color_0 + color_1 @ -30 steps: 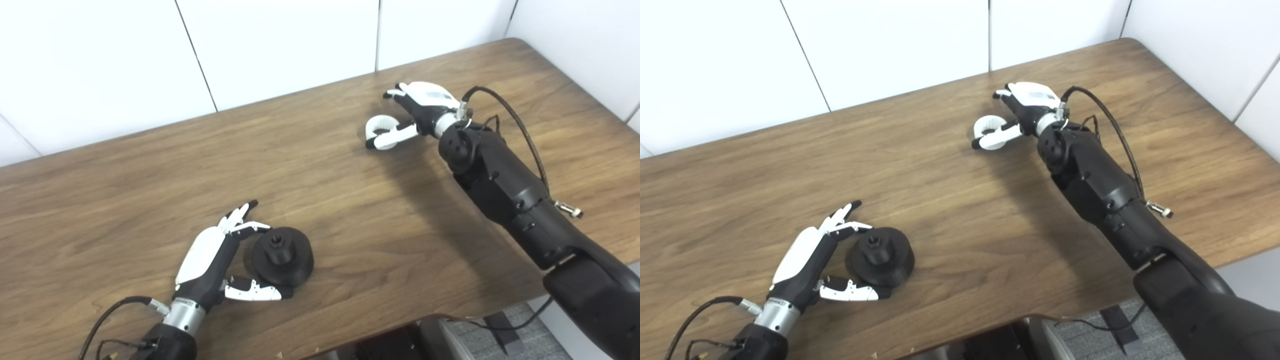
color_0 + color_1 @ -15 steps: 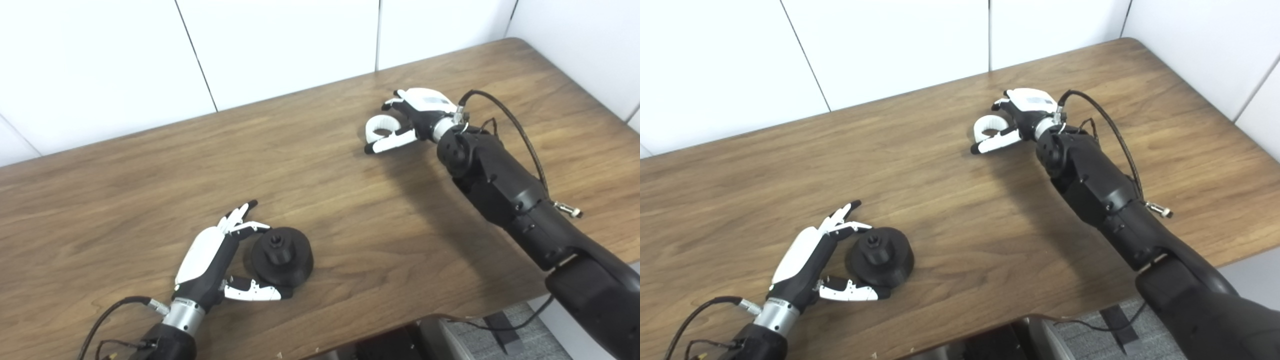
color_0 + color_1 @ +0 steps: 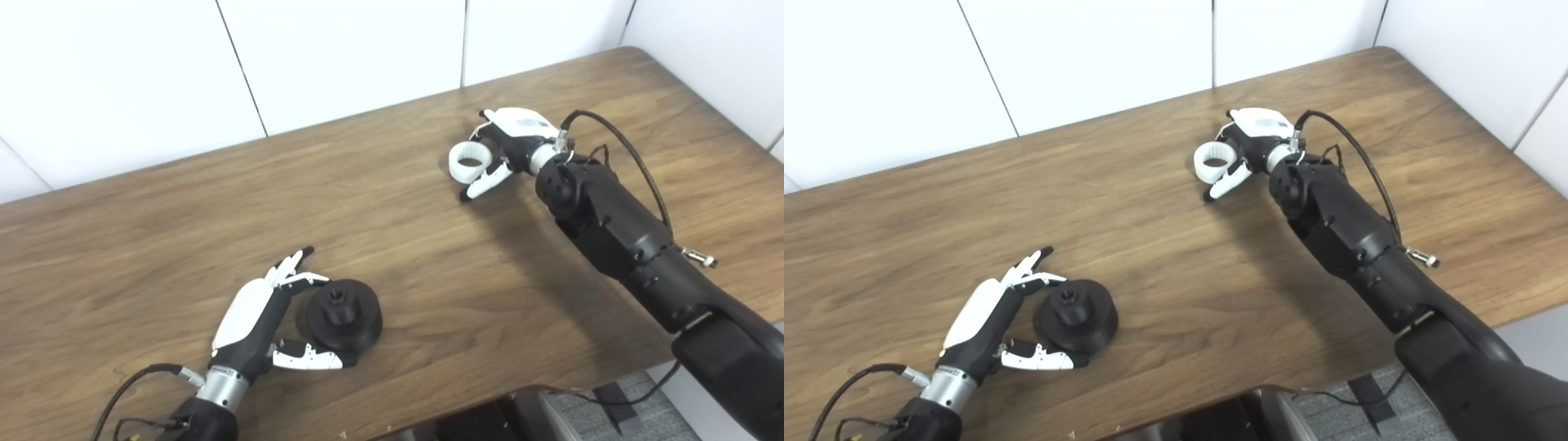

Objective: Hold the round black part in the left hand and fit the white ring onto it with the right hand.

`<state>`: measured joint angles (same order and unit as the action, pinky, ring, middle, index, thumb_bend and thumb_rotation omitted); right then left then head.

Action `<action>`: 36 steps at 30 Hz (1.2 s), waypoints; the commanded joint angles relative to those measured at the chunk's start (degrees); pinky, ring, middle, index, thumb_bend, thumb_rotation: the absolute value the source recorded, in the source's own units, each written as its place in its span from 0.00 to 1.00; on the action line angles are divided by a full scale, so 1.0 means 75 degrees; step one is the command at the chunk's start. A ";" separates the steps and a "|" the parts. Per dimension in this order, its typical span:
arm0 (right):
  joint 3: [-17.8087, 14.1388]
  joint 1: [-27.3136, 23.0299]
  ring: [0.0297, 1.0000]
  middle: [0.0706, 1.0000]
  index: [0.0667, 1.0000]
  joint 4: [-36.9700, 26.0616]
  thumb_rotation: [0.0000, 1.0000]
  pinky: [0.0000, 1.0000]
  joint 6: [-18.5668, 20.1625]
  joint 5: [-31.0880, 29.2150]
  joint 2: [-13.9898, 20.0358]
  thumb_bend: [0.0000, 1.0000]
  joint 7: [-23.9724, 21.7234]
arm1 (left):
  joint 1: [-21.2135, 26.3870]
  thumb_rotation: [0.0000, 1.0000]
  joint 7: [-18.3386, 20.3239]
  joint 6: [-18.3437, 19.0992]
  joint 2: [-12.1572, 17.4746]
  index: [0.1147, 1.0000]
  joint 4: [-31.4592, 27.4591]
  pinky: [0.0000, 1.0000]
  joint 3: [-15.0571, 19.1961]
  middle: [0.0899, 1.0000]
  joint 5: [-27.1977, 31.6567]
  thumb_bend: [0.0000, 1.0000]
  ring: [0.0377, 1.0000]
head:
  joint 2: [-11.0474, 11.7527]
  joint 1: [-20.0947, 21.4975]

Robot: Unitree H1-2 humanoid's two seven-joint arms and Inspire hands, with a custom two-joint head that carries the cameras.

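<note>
Wooden table [image 3: 429, 257] — white ring [image 3: 470, 161] tilted in right hand [image 3: 511, 141], bore facing up-left

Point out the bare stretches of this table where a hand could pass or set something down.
Bare: the wide middle of the table between round black part and white ring, and the far left. Crowded: the near left around the left hand, and the far right by the right hand.

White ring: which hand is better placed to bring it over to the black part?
Right. The right hand is already at the white ring, fingers around it. The left hand is cupped beside the round black part.
</note>
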<state>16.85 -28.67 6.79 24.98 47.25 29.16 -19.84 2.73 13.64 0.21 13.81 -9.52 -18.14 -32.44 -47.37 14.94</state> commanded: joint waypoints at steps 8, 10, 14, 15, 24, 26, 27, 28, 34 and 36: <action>-0.0188 -0.0057 0.96 0.98 0.69 -0.0095 0.33 0.88 -0.0053 0.0087 0.0224 0.86 0.0315 | 0.0186 0.36 -0.0051 -0.0082 0.0057 0.58 -0.0203 1.00 0.0095 1.00 0.0013 1.00 1.00 | -0.0035 -0.0089; -0.0226 -0.0038 0.95 0.97 0.68 -0.0091 0.34 0.87 -0.0069 0.0078 0.0186 0.86 0.0414 | 0.0194 0.36 -0.0032 -0.0062 0.0056 0.58 -0.0205 1.00 0.0087 1.00 0.0001 1.00 1.00 | -0.0038 -0.0091; -0.0251 -0.0010 0.94 0.95 0.67 -0.0057 0.33 0.85 -0.0134 0.0070 0.0137 0.86 0.0613 | 0.0205 0.37 0.0009 -0.0011 0.0039 0.58 -0.0229 1.00 0.0090 1.00 0.0002 1.00 1.00 | -0.0045 -0.0099; -0.0259 -0.0005 0.93 0.95 0.66 -0.0051 0.33 0.84 -0.0152 0.0057 0.0128 0.85 0.0657 | 0.0207 0.37 0.0019 0.0008 0.0035 0.58 -0.0240 1.00 0.0096 1.00 0.0006 1.00 1.00 | -0.0045 -0.0104; -0.0321 0.0035 0.91 0.93 0.63 -0.0044 0.31 0.82 -0.0297 -0.0057 0.0076 0.82 0.0985 | 0.0216 0.36 0.0033 0.0023 0.0056 0.58 -0.0265 1.00 0.0124 1.00 0.0044 1.00 1.00 | -0.0065 -0.0115; -0.0378 0.0064 0.90 0.91 0.62 -0.0021 0.30 0.81 -0.0399 -0.0107 0.0044 0.81 0.1171 | 0.0219 0.37 0.0044 0.0041 0.0055 0.58 -0.0278 1.00 0.0119 1.00 0.0026 1.00 1.00 | -0.0073 -0.0148; -0.0415 0.0081 0.89 0.90 0.61 0.0007 0.29 0.81 -0.0469 -0.0147 0.0026 0.81 0.1285 | 0.0219 0.37 0.0047 0.0050 0.0052 0.58 -0.0284 1.00 0.0115 1.00 0.0016 1.00 1.00 | -0.0073 -0.0148; -0.0437 0.0091 0.89 0.90 0.60 0.0027 0.29 0.82 -0.0517 -0.0178 0.0016 0.81 0.1364 | 0.0219 0.37 0.0048 0.0057 0.0051 0.58 -0.0287 1.00 0.0112 1.00 0.0010 1.00 1.00 | -0.0073 -0.0148; -0.0496 0.0152 0.88 0.88 0.57 0.0097 0.27 0.85 -0.0681 -0.0242 -0.0030 0.78 0.1692 | 0.0193 0.37 0.0017 0.0043 0.0036 0.58 -0.0288 1.00 0.0105 1.00 0.0020 1.00 1.00 | -0.0090 -0.0171; -0.0502 0.0171 0.88 0.88 0.56 0.0119 0.26 0.86 -0.0743 -0.0271 -0.0028 0.77 0.1770 | 0.0186 0.37 0.0011 0.0037 0.0037 0.58 -0.0280 1.00 0.0101 1.00 0.0012 1.00 1.00 | -0.0093 -0.0172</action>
<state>14.19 -25.90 8.51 20.93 45.17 28.24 -8.49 2.73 14.32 1.25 13.89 -10.11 -17.87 -32.59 -47.99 13.71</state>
